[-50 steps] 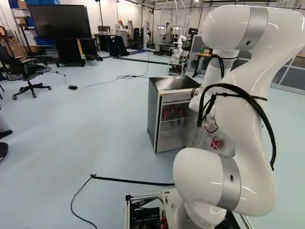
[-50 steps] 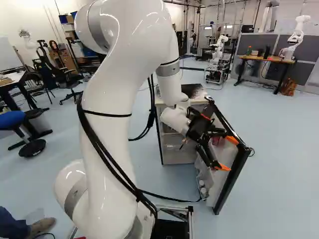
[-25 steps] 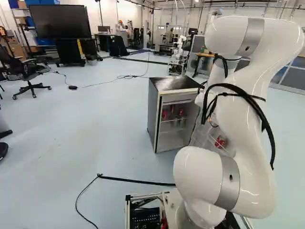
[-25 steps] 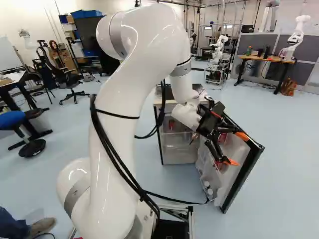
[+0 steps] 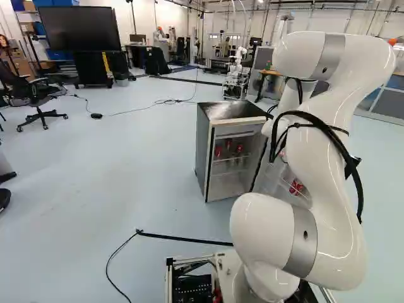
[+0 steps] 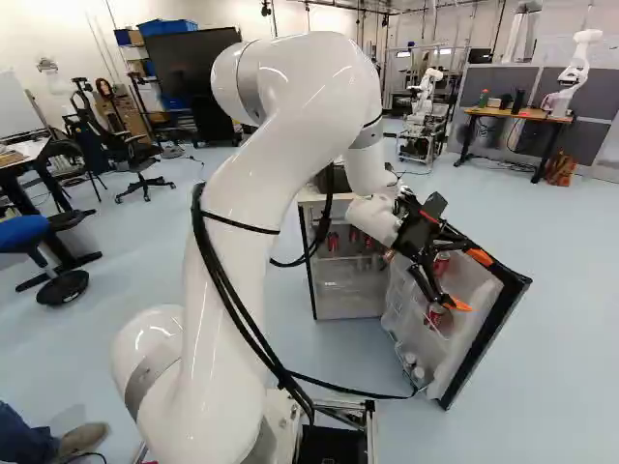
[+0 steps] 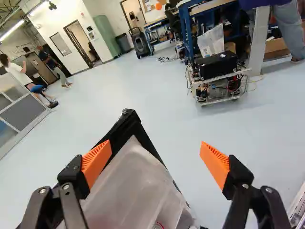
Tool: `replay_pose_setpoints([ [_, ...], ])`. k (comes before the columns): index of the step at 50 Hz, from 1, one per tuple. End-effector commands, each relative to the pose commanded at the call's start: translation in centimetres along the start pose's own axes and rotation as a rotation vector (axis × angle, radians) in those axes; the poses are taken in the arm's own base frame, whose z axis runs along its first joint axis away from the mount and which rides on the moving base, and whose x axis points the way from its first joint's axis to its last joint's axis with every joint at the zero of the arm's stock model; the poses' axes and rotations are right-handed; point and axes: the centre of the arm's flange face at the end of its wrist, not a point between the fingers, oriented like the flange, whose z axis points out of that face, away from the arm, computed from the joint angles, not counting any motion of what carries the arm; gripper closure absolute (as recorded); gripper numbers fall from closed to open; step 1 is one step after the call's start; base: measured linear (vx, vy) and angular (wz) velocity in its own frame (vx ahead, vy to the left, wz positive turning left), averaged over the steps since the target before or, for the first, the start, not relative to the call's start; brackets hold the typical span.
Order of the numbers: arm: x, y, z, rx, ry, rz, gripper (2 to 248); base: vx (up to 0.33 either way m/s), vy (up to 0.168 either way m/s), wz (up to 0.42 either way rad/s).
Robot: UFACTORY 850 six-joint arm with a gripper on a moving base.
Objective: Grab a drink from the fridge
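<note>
My gripper [image 6: 466,280] is over the inner side of the swung-out fridge door [image 6: 498,329] in the right base view. In the wrist view the gripper [image 7: 155,160] stands wide open, nothing gripped, with the door's top corner and clear shelf bin [image 7: 131,186] between and below its fingers. Red cans [image 6: 434,314] sit in the door's shelves; one is close by the fingers. The fridge [image 5: 237,161] stands open, with several red cans [image 5: 239,148] on its inner shelf, best seen in the left base view.
Another robot [image 6: 423,97] stands on a cart behind the fridge, and one more is on a desk [image 6: 522,114] at the back right. A wheeled cart [image 7: 219,76] is on the floor beyond the door. A black cable [image 5: 183,238] lies before the base.
The fridge door has swung further outward, and my arm has moved to the right along with it, the gripper staying over its inner side. The base has not moved.
</note>
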Motion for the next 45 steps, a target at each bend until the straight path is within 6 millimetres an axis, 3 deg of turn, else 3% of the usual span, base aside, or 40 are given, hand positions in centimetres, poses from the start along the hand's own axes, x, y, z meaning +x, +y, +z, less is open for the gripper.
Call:
replay_pose_setpoints([
  [17,0.9,2.6,-0.4,0.036,0.000,-0.056,3,0.000,0.000,0.000],
  [45,2.6,6.5,-2.1,0.294,-0.019,-0.224,3,0.000,0.000,0.000],
])
